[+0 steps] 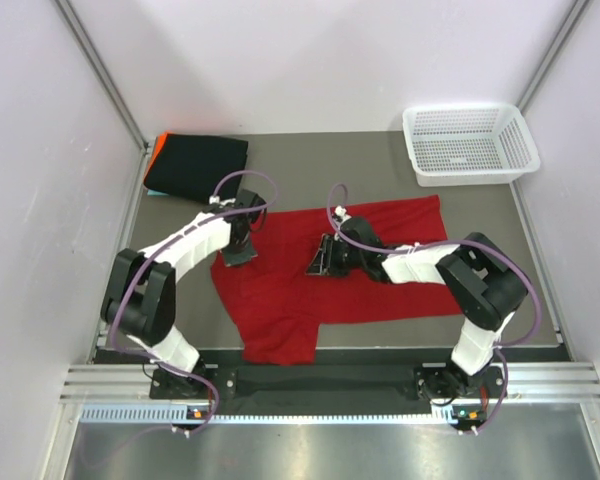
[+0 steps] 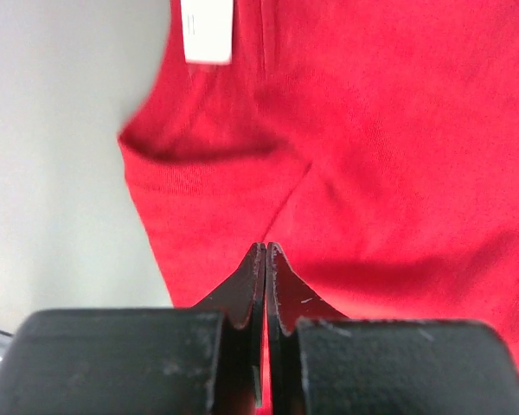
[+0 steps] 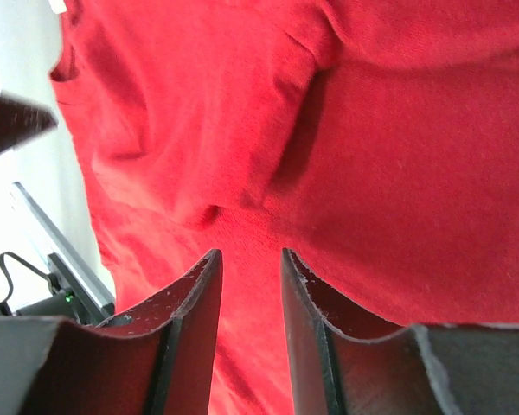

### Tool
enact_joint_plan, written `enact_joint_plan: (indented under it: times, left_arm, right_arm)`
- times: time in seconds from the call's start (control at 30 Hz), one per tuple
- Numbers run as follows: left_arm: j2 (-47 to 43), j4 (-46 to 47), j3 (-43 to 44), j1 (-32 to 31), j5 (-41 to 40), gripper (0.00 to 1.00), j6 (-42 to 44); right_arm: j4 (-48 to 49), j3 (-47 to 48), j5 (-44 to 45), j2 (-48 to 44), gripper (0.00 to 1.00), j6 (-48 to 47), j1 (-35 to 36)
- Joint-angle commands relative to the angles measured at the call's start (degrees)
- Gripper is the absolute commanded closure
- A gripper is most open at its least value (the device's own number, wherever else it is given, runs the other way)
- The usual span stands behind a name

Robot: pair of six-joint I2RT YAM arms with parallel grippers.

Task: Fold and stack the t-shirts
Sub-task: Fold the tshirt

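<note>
Red across the middle: found shirt (image 1: 280, 300) lying with long axis left to right. Found left gripper (image 1: 242, 250) clamped closed at its far-left edge, hold on cloth unclear; right gripper (image 1: 320, 262) partly parted, empty, low over its middle.

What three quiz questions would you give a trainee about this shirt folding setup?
1. True or false: the red t-shirt lies inside the white basket.
2. Which has its jaws shut: A, the left gripper, or B, the right gripper?
3. Fill in: the folded black t-shirt sits at the far ___ corner of the table.
Key: 1 false; 2 A; 3 left.
</note>
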Motion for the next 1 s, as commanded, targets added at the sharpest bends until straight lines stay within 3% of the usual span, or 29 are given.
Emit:
enact_joint_plan:
  times: [0.0,0.27,0.47,0.97]
  left_arm:
    - [3.3,-0.6,4.7,1.9,-3.0,1.0,2.3]
    - [5.5,-0.5,10.0,3.4,-2.8,1.0,5.4]
    - [4.1,7.3,6.8,3.6,6.9,1.0,9.1]
    - [21.1,5.4,21.4,7.6,2.2,1.0,12.0]
  right_arm:
    - [6.6,0.4,0.6,-0.4,0.67,-1.2,1.1]
    - [-1.1,3.9,6.1,0.9,0.71,0.0,2.5]
    - [0.9,4.7,6.9,3.2,0.72,0.1,3.2]
    - [3.5,7.9,3.8,8.3,0.69,-1.5,3.3]
